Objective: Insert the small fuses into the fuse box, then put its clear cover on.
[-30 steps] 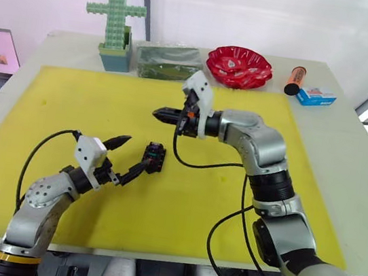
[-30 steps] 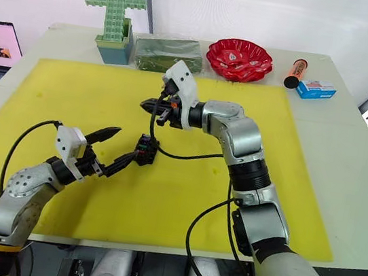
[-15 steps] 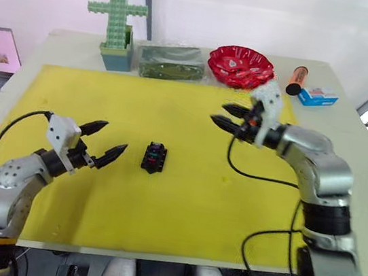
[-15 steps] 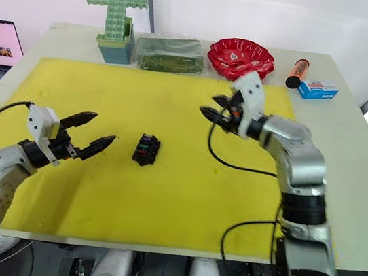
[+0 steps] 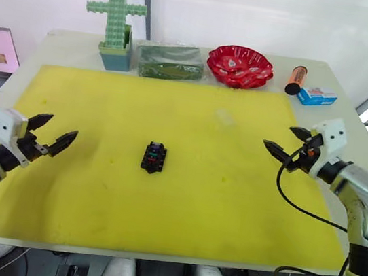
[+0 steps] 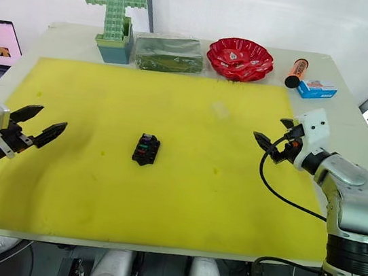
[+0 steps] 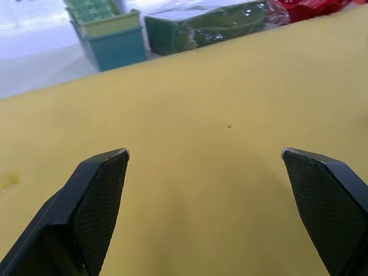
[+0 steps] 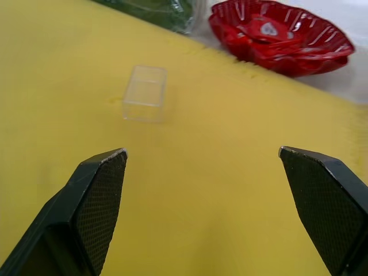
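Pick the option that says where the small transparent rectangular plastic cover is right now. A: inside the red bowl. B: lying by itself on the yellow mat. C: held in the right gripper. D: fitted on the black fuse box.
B: the small transparent rectangular plastic cover lies alone on the yellow mat, apart from the small black fuse box, and the open right gripper is empty.

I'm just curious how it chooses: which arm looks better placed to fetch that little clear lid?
Probably the right gripper: it is open, nearer the clear cover, which lies ahead of its fingers. The left gripper is far off.
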Robot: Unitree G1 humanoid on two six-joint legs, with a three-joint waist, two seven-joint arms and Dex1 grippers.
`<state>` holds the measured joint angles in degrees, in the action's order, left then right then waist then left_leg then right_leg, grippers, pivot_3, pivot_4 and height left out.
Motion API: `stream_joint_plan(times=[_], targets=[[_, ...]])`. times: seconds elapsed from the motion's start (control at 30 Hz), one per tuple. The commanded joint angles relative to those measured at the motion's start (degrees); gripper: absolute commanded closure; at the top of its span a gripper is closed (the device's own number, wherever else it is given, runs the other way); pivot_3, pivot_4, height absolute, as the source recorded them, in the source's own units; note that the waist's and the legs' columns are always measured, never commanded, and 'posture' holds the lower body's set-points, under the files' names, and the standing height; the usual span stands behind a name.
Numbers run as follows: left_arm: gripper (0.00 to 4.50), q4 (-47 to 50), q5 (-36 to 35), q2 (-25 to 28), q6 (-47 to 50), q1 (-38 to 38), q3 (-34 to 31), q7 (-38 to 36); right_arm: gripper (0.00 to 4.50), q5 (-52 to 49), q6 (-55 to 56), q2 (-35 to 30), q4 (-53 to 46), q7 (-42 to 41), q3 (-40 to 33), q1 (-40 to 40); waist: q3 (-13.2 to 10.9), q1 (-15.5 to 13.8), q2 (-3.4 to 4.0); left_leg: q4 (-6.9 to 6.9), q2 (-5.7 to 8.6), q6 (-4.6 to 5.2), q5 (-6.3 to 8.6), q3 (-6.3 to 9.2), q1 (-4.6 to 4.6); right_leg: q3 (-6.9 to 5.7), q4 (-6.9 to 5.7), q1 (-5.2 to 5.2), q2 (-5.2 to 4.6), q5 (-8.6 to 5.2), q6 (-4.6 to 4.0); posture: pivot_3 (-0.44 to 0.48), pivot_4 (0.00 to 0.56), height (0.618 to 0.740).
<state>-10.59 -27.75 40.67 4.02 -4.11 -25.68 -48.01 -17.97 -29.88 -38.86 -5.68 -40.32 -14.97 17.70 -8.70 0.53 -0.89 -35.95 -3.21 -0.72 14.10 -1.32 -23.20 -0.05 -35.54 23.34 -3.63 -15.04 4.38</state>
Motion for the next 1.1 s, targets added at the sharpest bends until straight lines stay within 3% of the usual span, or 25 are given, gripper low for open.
stream_joint_plan(times=[0.03, 0.27, 0.37, 0.57, 1.1], targets=[[0.0, 1.4, -0.6, 0.6, -0.8, -0.4, -1.4, -0.8, 0.02, 1.9, 2.9, -0.5, -1.9, 2.1, -0.1, -1.1, 0.0, 0.0, 0.0, -0.01, 0.01, 0.0, 0.0, 0.0, -0.01, 0.0, 0.0, -0.01, -0.02, 0.0, 0.0, 0.0, 0.15, 0.74], [0.0, 9.0, -5.7, 2.5, 7.3, -7.8, 0.5, -1.7, 0.02, 6.2, 5.8, 0.5, -0.3, 7.8, 2.5, 1.9, 0.0, -0.1, -0.06, -0.09, 0.01, -0.01, 0.0, -0.01, -0.03, 0.0, -0.01, -0.02, -0.02, 0.01, 0.0, 0.0, 0.15, 0.74], [0.0, 13.2, -8.3, 3.2, 12.1, -13.0, 3.5, -3.1, 0.02, 6.4, 4.2, 0.7, 0.2, 6.4, 5.8, 3.7, 0.0, 0.1, -0.06, -0.1, 0.03, -0.03, -0.02, 0.01, -0.05, 0.01, 0.0, -0.03, 0.0, 0.02, 0.01, 0.0, 0.15, 0.74], [0.0, 23.2, -12.2, 2.8, 20.1, -21.4, 12.9, -6.9, 0.02, 5.7, 2.6, 7.3, 4.9, 7.3, 10.6, 12.4, 0.0, 0.5, -0.05, -0.09, 0.05, -0.02, -0.02, 0.0, -0.05, 0.08, -0.01, -0.02, 0.06, 0.16, 0.27, 0.0, 0.15, 0.74], [0.0, 27.4, -11.6, 0.4, 22.1, -21.0, 15.2, -5.5, 0.02, 10.9, 12.4, 18.1, 27.2, 10.9, 16.3, 22.7, 0.0, 0.3, -0.06, -0.16, 0.06, -0.03, -0.03, 0.05, -0.01, 0.08, -0.39, 0.04, 0.09, 0.14, 0.36, 0.0, 0.15, 0.74]])
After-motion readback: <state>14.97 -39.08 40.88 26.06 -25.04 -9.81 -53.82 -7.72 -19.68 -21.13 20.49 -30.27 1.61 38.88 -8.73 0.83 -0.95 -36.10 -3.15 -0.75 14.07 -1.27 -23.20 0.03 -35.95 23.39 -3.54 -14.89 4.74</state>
